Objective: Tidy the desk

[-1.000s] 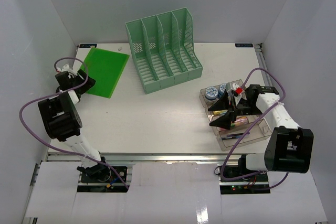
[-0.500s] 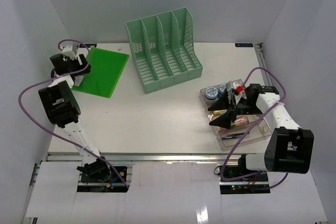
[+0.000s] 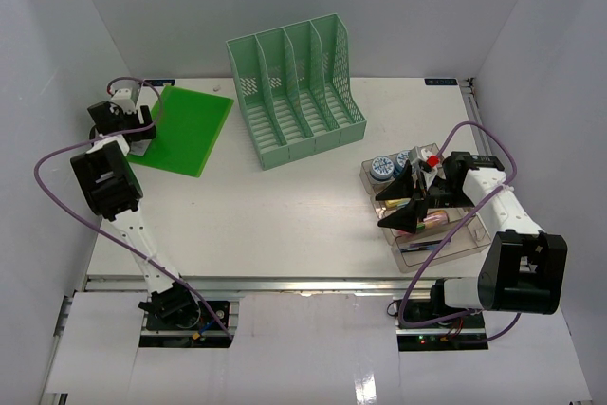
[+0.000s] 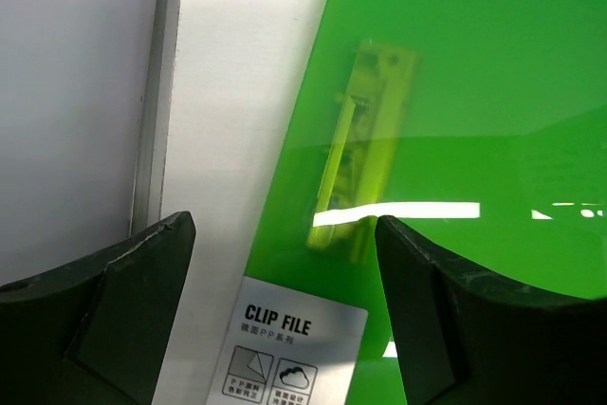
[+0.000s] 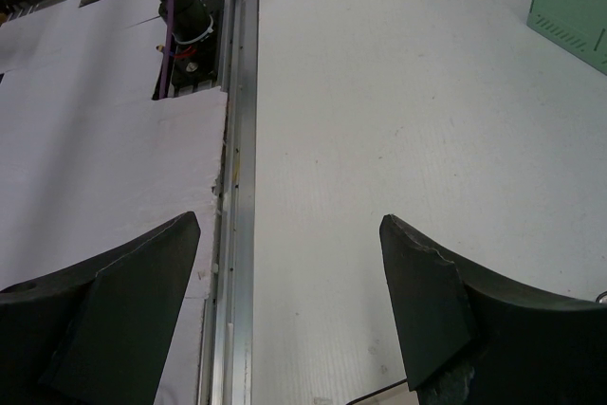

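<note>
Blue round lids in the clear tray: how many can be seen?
2. One blue lid at the clear tray's far left corner, another beside it; the right gripper may hide more.

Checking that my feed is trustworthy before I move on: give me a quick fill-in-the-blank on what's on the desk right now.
1. The green folder bears a label reading "CLIP ____".
2. The left arm's jaws stand ____, one on either side of that folder's edge.
3. The right arm's jaws hang over the clear tray, gripping ____.
4. The slotted file rack at the back of the desk is coloured ____.

Missing words: FILE; open; nothing; green.
</note>
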Robot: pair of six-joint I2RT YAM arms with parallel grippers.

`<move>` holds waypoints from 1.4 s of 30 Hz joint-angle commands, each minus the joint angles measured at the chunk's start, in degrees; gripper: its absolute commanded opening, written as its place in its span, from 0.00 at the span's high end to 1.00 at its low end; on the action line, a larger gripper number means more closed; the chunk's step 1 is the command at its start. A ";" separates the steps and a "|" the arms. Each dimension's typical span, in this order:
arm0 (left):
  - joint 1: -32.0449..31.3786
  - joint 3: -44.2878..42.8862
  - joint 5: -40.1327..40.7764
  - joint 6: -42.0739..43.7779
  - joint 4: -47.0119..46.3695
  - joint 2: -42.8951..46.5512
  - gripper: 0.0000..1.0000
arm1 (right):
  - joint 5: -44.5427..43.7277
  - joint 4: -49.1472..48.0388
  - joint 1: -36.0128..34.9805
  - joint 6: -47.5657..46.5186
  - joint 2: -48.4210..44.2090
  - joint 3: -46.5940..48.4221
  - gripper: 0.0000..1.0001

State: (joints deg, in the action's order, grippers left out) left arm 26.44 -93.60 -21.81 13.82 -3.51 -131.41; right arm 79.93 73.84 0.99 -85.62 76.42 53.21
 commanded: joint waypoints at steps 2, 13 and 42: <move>-0.08 -1.93 -1.26 1.80 -0.52 -1.06 0.12 | 1.81 1.21 -0.29 -0.16 -0.29 1.99 0.17; -0.52 7.29 -1.99 0.11 2.99 5.29 0.22 | 2.01 1.21 -0.38 0.40 -1.66 2.42 0.17; -1.21 28.12 -9.93 -26.75 27.58 23.13 0.27 | 3.21 1.21 -2.75 1.25 -5.23 1.98 0.17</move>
State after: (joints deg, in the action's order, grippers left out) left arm 25.41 -68.46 -30.84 -8.70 18.24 -109.58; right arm 81.19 73.82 -0.91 -84.20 72.57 53.49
